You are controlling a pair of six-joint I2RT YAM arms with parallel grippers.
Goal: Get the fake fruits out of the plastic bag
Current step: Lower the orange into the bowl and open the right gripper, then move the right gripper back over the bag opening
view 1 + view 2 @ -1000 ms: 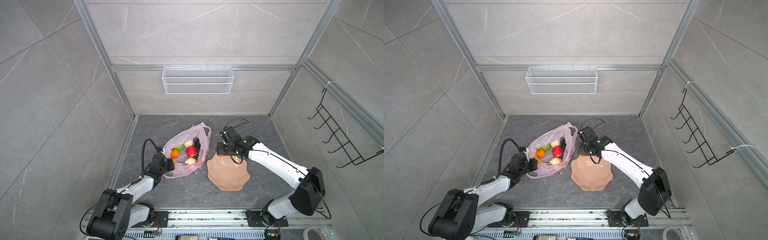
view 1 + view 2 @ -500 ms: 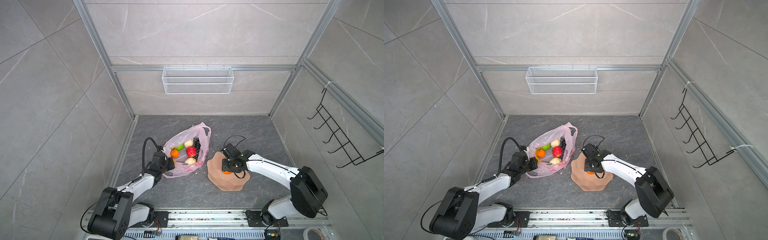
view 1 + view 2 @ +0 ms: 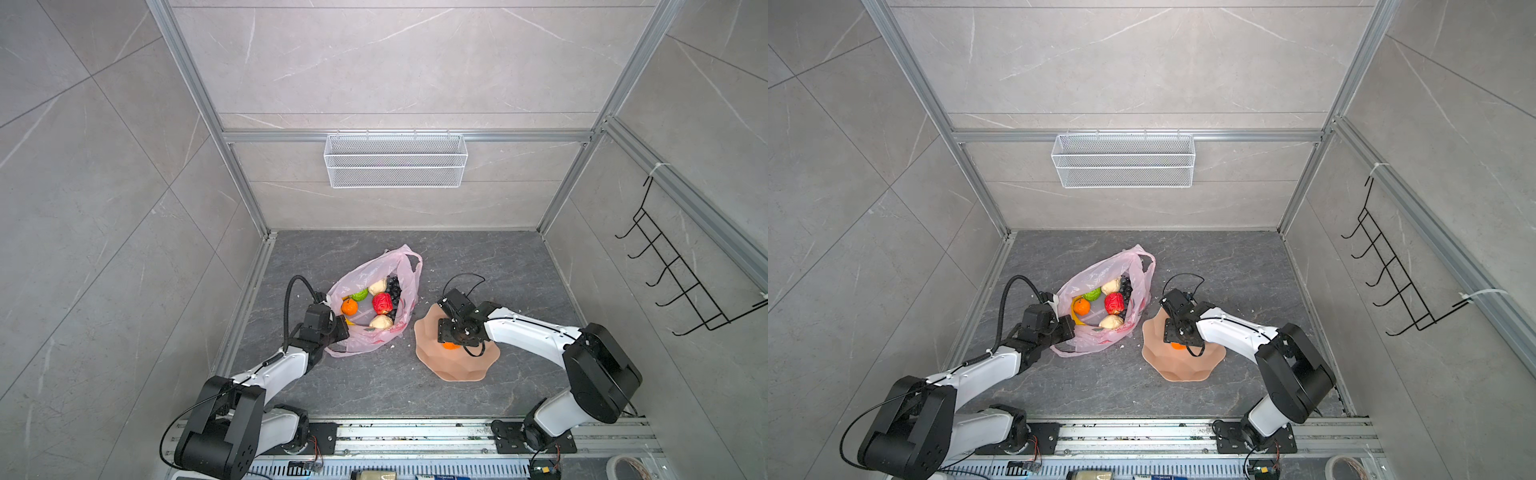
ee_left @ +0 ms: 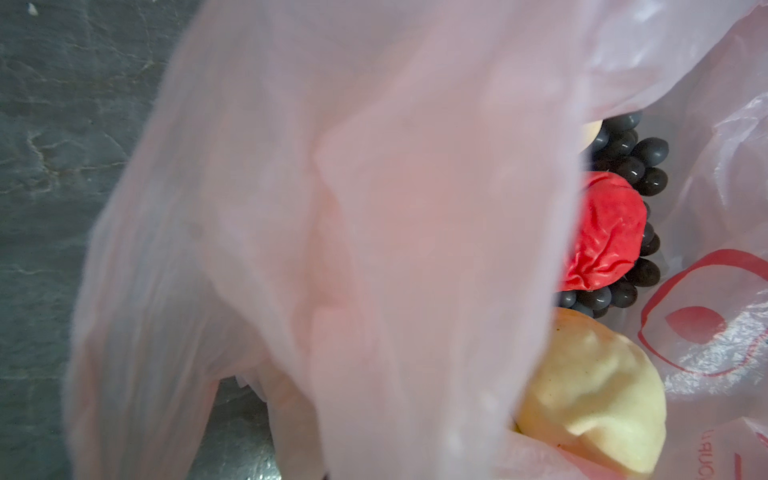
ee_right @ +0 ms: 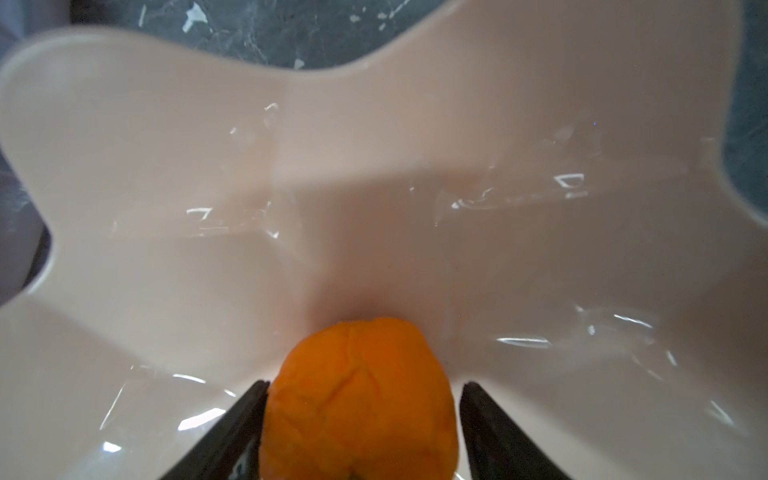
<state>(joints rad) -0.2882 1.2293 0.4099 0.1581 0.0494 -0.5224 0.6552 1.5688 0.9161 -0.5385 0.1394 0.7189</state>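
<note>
Your right gripper now hangs low over the peach scalloped plate. A second ago it was up at the plate's far edge, beside the plastic bag, with the fake orange pinched in it. That orange now rests on the plate between the jaws, which have spread. One finger is at its skin and the other stands off, with a sliver of plate showing between. Your left gripper has not shifted: it stays at the bag's near rim, closed on the film, which drapes across the left wrist view and hides the fingertips. The bag lies where it did on the desk, just beside the plate, with its mouth open upward. Inside it you still have the second orange, the green fruit, the red fruit, the far beige fruit, the near beige fruit and the grape bunch. A strip of the yellow banana shows by the second orange.
</note>
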